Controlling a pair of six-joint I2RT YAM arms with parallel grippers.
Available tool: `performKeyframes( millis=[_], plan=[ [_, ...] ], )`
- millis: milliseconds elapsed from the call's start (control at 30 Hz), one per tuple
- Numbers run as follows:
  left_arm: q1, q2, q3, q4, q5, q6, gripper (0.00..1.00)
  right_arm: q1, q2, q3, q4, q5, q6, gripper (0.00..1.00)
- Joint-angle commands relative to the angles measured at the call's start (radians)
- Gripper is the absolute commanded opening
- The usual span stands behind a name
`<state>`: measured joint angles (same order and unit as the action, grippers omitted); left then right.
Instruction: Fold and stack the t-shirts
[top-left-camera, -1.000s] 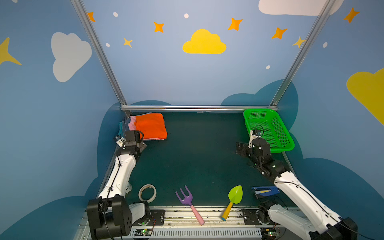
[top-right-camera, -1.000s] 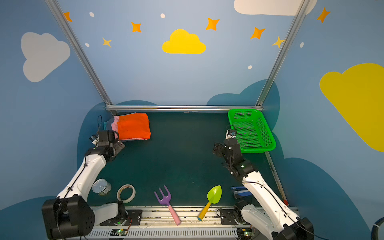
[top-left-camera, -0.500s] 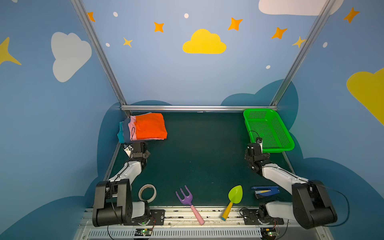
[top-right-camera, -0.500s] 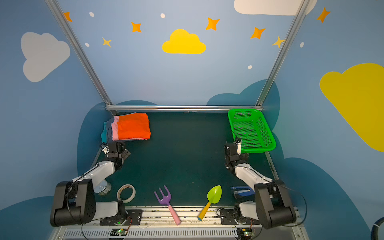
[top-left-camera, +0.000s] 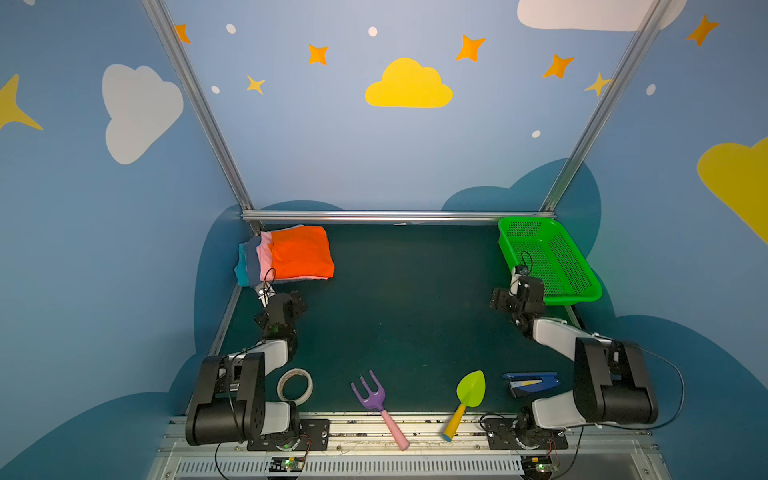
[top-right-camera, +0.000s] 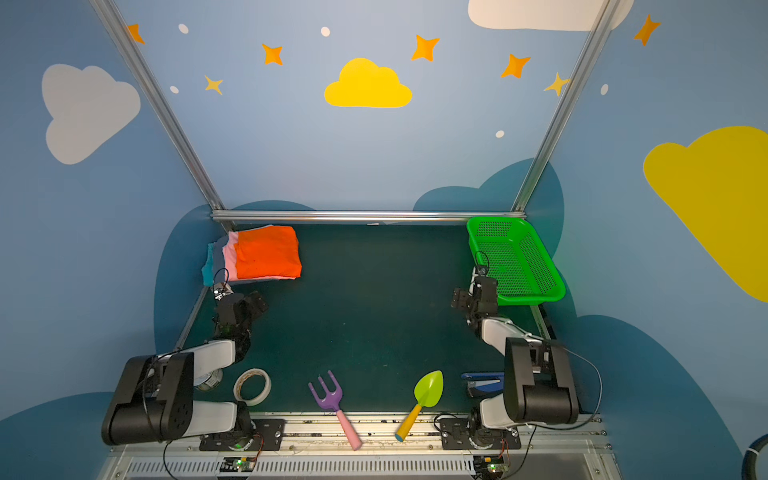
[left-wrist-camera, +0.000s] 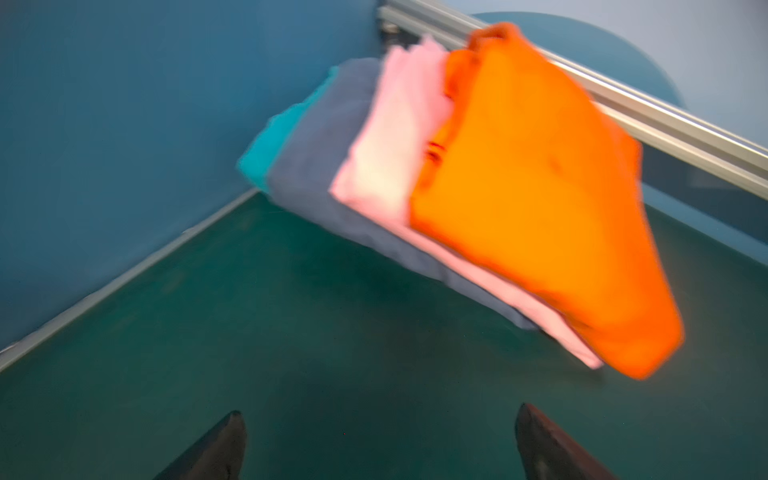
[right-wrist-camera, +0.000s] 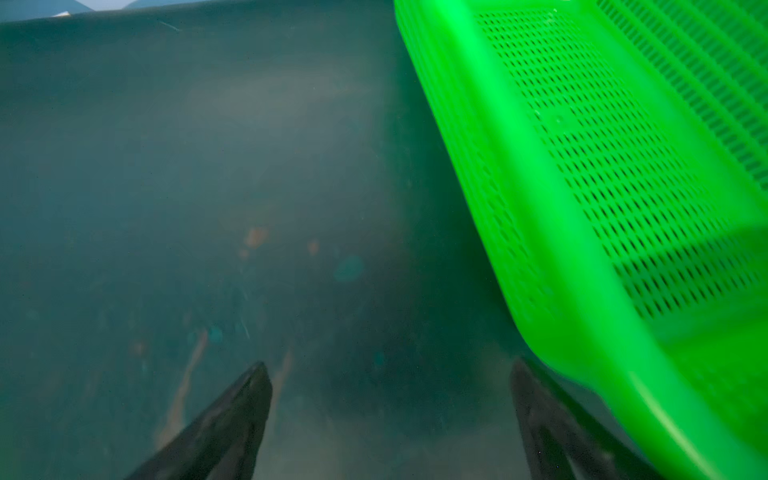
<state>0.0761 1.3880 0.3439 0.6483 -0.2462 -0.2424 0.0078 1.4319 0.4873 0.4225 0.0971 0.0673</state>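
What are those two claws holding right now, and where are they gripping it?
Nothing. The left gripper and the right gripper are both open and empty; the stacked t-shirts lie apart from them.

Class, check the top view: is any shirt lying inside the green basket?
No, the green basket shows only its bare mesh floor; the folded shirts sit stacked in the far left corner.

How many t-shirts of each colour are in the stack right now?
orange t-shirt: 1
pink t-shirt: 1
grey-blue t-shirt: 1
teal t-shirt: 1
Total: 4
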Motion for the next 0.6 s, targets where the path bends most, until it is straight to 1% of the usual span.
performKeyframes(
  millis=[0,33,67,100,133,167,200,267,300,433,567],
  plan=[
    [-0.015,0.124,-0.002,0.249,0.204,0.147,1.00,-0.001,0.041,-0.115,0.390,-0.159,-0.044,0.91],
    [-0.021,0.183,0.017,0.303,0.284,0.190,1.00,-0.001,0.060,-0.085,0.358,-0.207,-0.082,0.91],
    [-0.024,0.176,0.045,0.218,0.315,0.199,1.00,0.000,0.068,-0.044,0.286,-0.243,-0.122,0.91],
    [-0.020,0.129,0.073,0.094,0.276,0.192,1.00,-0.005,0.040,-0.019,0.175,-0.222,-0.107,0.91],
    [-0.022,0.118,0.074,0.080,0.242,0.184,1.00,-0.003,0.021,0.025,0.056,-0.190,-0.042,0.91],
    [-0.022,0.144,0.058,0.148,0.239,0.162,1.00,0.001,0.020,0.082,-0.064,-0.165,-0.008,0.91],
    [-0.022,0.145,0.055,0.155,0.241,0.159,1.00,0.011,0.021,0.065,-0.027,-0.148,-0.016,0.91],
    [-0.024,0.124,0.074,0.086,0.238,0.182,1.00,0.026,0.007,0.046,-0.004,-0.134,-0.025,0.91],
    [-0.024,0.134,0.070,0.107,0.237,0.179,1.00,0.030,0.014,0.058,-0.020,-0.136,-0.028,0.91],
    [-0.027,0.127,0.073,0.092,0.236,0.183,1.00,0.015,0.021,0.069,-0.033,-0.161,-0.024,0.91],
    [-0.033,0.129,0.073,0.094,0.224,0.184,1.00,0.016,0.019,0.068,-0.032,-0.157,-0.023,0.91]
  ],
)
